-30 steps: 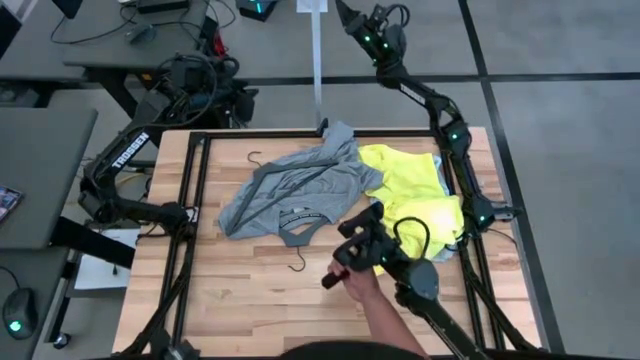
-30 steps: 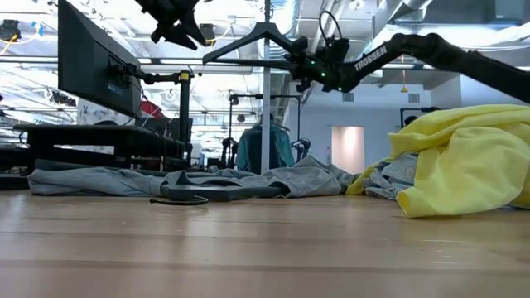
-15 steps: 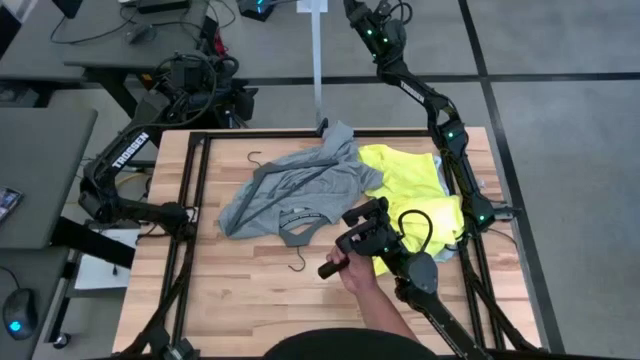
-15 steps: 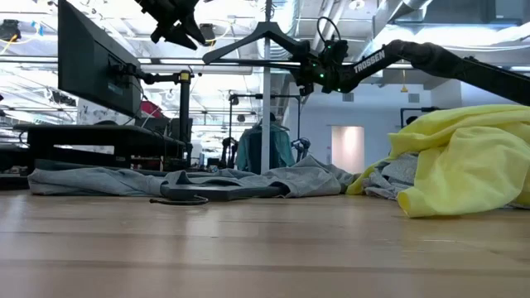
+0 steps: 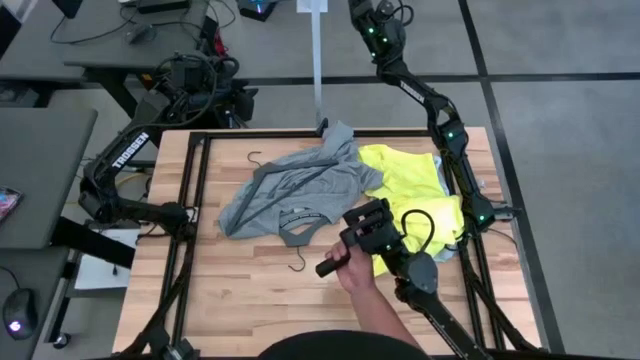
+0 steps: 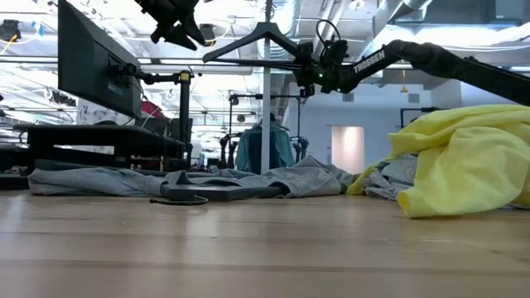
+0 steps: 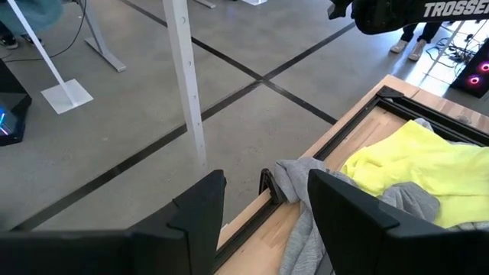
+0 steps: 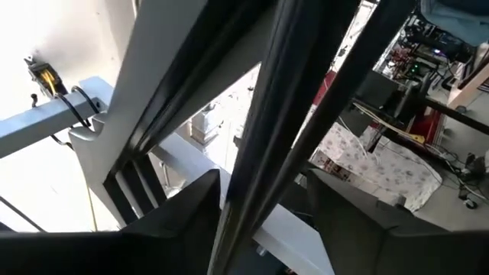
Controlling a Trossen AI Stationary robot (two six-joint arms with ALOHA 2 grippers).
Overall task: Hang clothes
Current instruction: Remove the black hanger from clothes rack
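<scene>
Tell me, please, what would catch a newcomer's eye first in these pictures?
The yellow T-shirt at the table's right stands out, with the grey T-shirt crumpled beside it at centre. High beyond the table's far edge, the right gripper meets a black hanger.

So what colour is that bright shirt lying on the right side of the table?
Neon yellow. The T-shirt shows best in the high view.

The high view's top edge cuts off the right tool (image 6: pixel 308 68); a person's arm (image 5: pixel 375 310) leaves the bottom.
</scene>
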